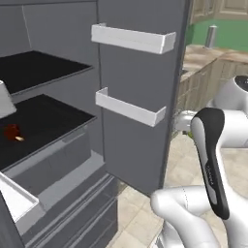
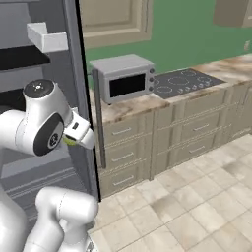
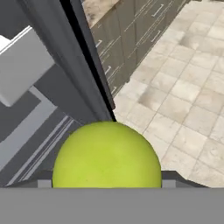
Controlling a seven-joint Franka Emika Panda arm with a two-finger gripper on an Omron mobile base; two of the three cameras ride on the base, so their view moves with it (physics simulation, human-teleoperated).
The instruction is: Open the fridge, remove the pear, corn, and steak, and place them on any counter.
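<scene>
The pear (image 3: 107,157), round and yellow-green, sits between my gripper's (image 3: 107,180) two dark fingertips, which are shut on it. In the right base view the gripper (image 2: 72,139) hangs just outside the fridge (image 1: 135,145), beside the edge of its open door, with a sliver of the pear showing under the hand. The fridge stands open, with dark shelves and white door bins. A small red-brown piece, the steak (image 1: 12,131), lies on the lower dark shelf at the left. The corn is out of view. The counter (image 2: 130,106) runs to the right of the fridge.
A grey microwave (image 2: 123,78) stands on the counter beside the fridge, with a black cooktop (image 2: 186,81) further right. Beige drawers with bar handles sit below. The open door (image 1: 138,97) carries two white bins. Tiled floor lies open to the right.
</scene>
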